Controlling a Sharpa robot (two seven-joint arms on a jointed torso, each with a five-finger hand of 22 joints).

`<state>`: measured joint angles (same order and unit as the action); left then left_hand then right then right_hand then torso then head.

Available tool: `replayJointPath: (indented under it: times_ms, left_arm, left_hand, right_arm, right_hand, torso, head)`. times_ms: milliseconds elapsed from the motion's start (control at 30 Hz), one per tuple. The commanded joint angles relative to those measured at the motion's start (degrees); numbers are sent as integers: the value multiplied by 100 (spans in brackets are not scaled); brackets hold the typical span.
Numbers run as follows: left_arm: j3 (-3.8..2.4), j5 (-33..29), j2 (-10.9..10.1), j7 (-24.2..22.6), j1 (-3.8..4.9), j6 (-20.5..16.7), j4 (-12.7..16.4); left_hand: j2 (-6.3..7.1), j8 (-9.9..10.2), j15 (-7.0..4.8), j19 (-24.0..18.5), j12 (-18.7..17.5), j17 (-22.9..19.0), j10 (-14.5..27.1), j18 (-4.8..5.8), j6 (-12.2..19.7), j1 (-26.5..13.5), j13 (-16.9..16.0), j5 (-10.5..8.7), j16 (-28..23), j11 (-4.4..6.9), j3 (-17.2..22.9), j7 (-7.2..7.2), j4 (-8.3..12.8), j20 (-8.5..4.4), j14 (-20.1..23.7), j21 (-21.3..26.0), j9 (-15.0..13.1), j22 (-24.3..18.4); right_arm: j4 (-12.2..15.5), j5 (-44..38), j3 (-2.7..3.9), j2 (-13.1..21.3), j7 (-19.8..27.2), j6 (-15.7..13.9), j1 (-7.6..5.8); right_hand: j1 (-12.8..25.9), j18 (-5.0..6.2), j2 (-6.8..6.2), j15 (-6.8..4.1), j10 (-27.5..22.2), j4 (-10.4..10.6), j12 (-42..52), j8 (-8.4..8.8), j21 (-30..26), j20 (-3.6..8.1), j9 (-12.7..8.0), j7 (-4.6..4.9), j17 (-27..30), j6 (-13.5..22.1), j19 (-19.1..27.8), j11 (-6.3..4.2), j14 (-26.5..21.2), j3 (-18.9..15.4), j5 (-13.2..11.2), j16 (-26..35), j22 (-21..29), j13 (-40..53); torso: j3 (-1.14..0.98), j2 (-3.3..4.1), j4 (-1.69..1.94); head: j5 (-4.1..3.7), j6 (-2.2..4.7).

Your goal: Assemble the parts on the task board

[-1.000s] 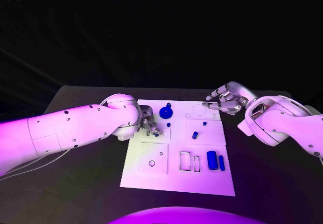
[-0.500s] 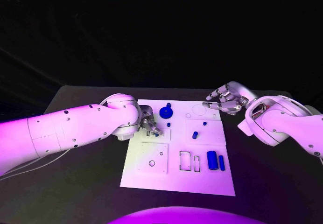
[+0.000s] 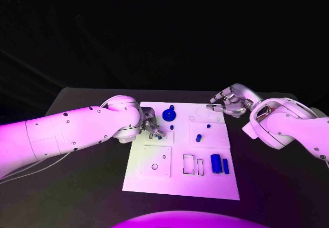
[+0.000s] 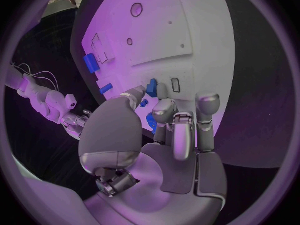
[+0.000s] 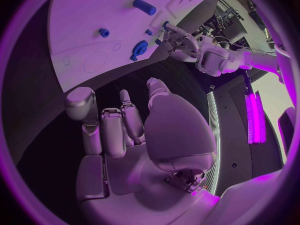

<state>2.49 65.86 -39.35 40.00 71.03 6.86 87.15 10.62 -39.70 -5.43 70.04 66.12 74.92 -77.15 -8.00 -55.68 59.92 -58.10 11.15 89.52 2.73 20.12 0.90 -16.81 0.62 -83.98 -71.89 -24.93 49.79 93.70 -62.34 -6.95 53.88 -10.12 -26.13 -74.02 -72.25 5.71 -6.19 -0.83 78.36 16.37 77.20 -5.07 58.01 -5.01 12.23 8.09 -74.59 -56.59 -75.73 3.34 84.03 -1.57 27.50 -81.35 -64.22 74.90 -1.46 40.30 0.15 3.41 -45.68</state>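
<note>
**Three cameras, one board**

From the robot's head, a camera looks down and forward across the black worktop (image 3: 82, 190), taking in the whole task board (image 3: 184, 152) from some way off. A fisheye camera behind the left hand (image 4: 165, 150) sits close above the board's surface. Another behind the right hand (image 5: 134, 140) faces the board from beside its edge. All three views share the board; the right wrist view also catches the left hand.

A flat black table (image 3: 82, 190) with a matte top spreads across the lower part of the head view, its far edge running straight below a dark background. A thin pale cable (image 3: 24, 172) trails over its left side.
</note>
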Motion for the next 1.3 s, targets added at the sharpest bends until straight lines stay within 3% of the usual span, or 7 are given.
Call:
replayJointPath:
  times_ms: [33, 200, 433, 600, 933, 1300]
  left_arm:
    - [-13, -46, -12, 186, 17, 2, 44]
    - [-36, -86, -29, 190, 76, 74, 50]
    - [-53, -99, 15, 200, 142, 174, -55]
    - [-69, -155, 122, 209, 197, 302, -226]
    - [-74, -235, 392, 244, 276, 895, -688]
    - [-71, -335, 583, 280, 287, 1341, -956]
  left_hand:
    - [-40, -27, -31, 31, -17, 1450, -21, 51, -23, -31, 22, 35, 18, -2, -59, 25, 2, 8, -586, 25, 14, -9]
    - [-48, -27, -19, 10, -44, 1420, 12, 45, -10, -66, 67, 38, 2, -14, -352, 37, -1, 14, -577, 50, 94, -47]
    - [-156, -25, -9, -31, -121, 1366, 75, 32, 11, -47, 184, 41, -27, -28, -735, 52, -4, 21, -562, 97, 199, -124]
    - [-252, 90, 32, -96, -266, 1285, 193, 13, 119, -2, 380, 40, -71, -81, -1004, 115, 0, 41, -539, 168, 334, -238]
    - [-361, 213, 71, -115, -395, 1270, 293, 9, 164, 138, 543, 46, -80, -125, -1085, 164, 5, 68, -535, 192, 464, -266]
    - [-441, 270, 87, -131, -425, 1266, 321, 5, 154, 259, 587, 48, -82, -140, -1040, 181, 7, 85, -534, 208, 533, -288]
  right_arm:
    - [-14, -29, -1, -8, 8, 49, 8]
    - [-35, -27, -1, -17, 7, 53, 14]
    - [-57, 15, -2, -30, 25, 45, 24]
    - [-86, 35, -2, -41, 33, 45, 30]
    - [-102, 43, -2, -53, 28, 68, 34]
    - [-87, 43, -2, -62, 28, 78, 36]
  right_hand:
    - [28, 112, 14, -26, -6, 4, -3, -27, -13, 1, 7, -18, -8, -36, 16, -16, 240, -44, 22, 31, -7, 133]
    - [37, 112, 16, -27, -5, 6, -3, -27, -19, 2, 7, -19, -8, -35, 14, -16, 240, -53, 21, 32, -3, 133]
    - [64, 112, 28, -28, -3, 12, -1, -27, -23, 3, 8, -19, -8, -31, 8, -17, 242, -73, 23, 35, -3, 132]
    - [81, 111, 37, -28, 0, 15, 1, -27, -27, 4, 9, -18, -8, -28, 4, -17, 243, -86, 25, 37, -2, 133]
    - [81, 111, 37, -28, 0, 15, 1, -27, -27, 4, 9, -18, -8, -28, 4, -17, 243, -86, 25, 37, -2, 133]
    - [92, 110, 45, -28, 8, 16, 9, -28, -24, 5, 9, -19, -19, -27, -1, -17, 246, -94, 28, 32, -6, 140]
  torso:
    - [-2, -4, 0]
    - [-3, 0, -5]
    - [-4, 6, -3]
    - [-3, 7, -8]
    - [-6, 5, 5]
    - [0, 1, -4]
  head:
    - [6, 4]
    - [2, 15]
    - [-9, 27]
    - [-7, 25]
    - [-28, 19]
    - [-9, 7]
